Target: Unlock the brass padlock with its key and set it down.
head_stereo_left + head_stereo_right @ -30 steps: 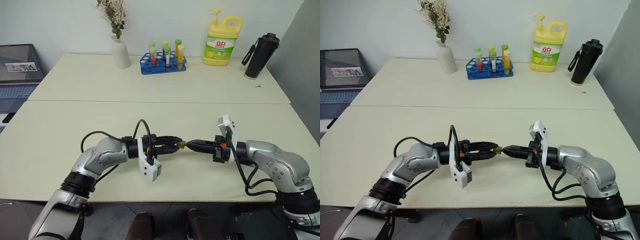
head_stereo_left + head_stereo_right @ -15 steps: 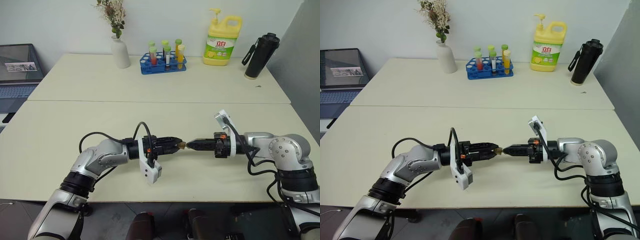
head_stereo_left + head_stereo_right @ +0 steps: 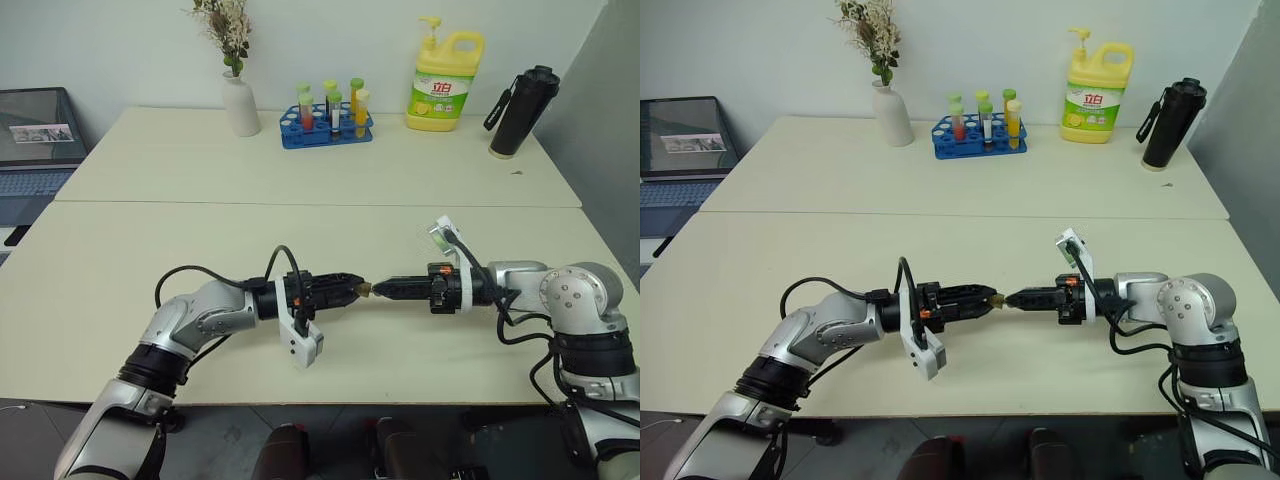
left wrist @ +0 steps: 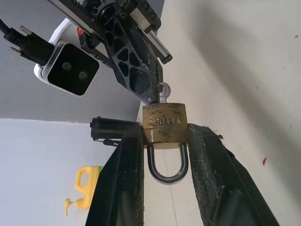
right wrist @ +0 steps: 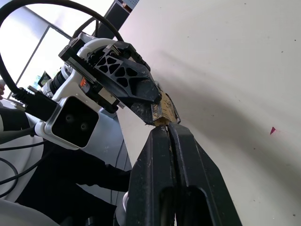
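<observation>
Tabletop point(image 3: 150, 250), pale, with both arms meeting above its near edge. Left gripper point(image 4: 164, 155) clamps the brass padlock point(image 4: 164, 123) by its body between both fingers, shackle closed. Right gripper point(image 5: 168, 134), fingers pressed together, pinches the key point(image 4: 162, 92) seated in the padlock's base, clear of the tabletop.

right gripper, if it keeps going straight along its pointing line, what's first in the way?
The padlock: the right gripper is shut on the key at its keyhole end, so contact exists already. Directly behind are the left gripper's fingers clamping the lock body.
</observation>
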